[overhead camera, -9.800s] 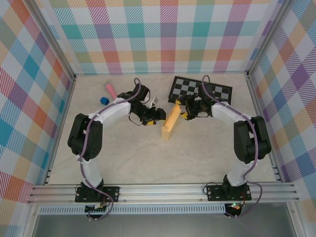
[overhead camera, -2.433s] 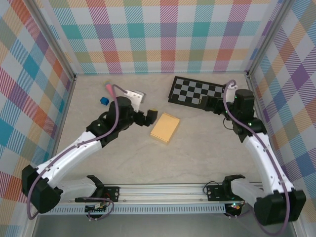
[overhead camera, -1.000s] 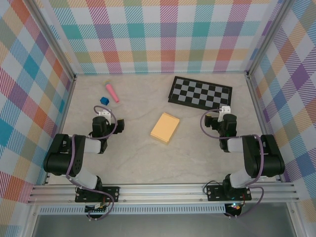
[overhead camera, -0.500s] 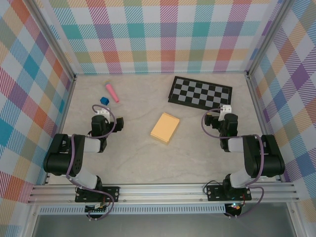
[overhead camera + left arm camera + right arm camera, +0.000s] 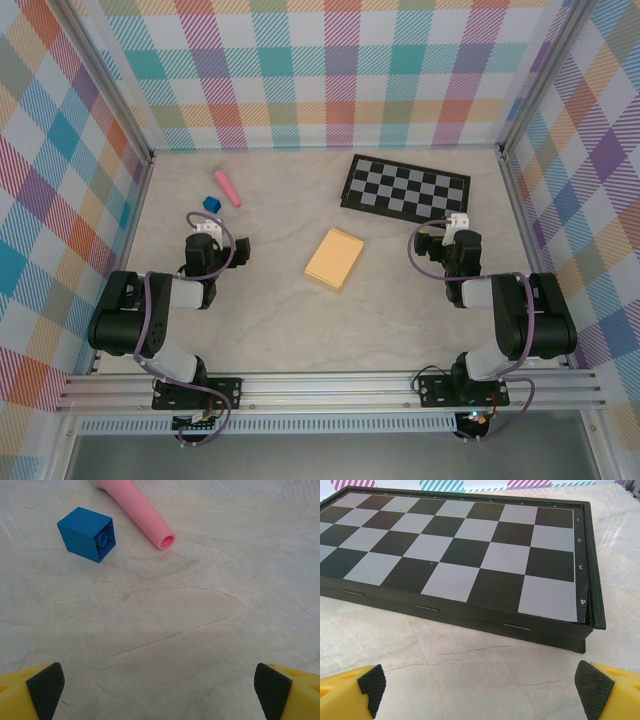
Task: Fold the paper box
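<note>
The paper box (image 5: pixel 334 258) lies flat in the middle of the table as a small yellow-orange rectangle, tilted slightly. My left gripper (image 5: pixel 208 226) rests folded back at the left, well apart from the box. In the left wrist view its jaws (image 5: pixel 160 690) stand wide open over bare table. At the right sits my right gripper (image 5: pixel 450 226), also folded back and clear of the box. Its yellow fingers (image 5: pixel 355 685) are spread wide with nothing between them, and the gripper (image 5: pixel 480 687) points at the checkered board.
A black-and-white checkered board (image 5: pixel 405 188) (image 5: pixel 460 565) lies at the back right. A pink cylinder (image 5: pixel 226 186) (image 5: pixel 137 512) and a blue cube (image 5: pixel 210 204) (image 5: pixel 87 534) sit at the back left. Plaid walls enclose the table on three sides.
Over the last second nothing has visibly moved. Earlier, both arms drew back from the box, which went from standing on edge to lying flat.
</note>
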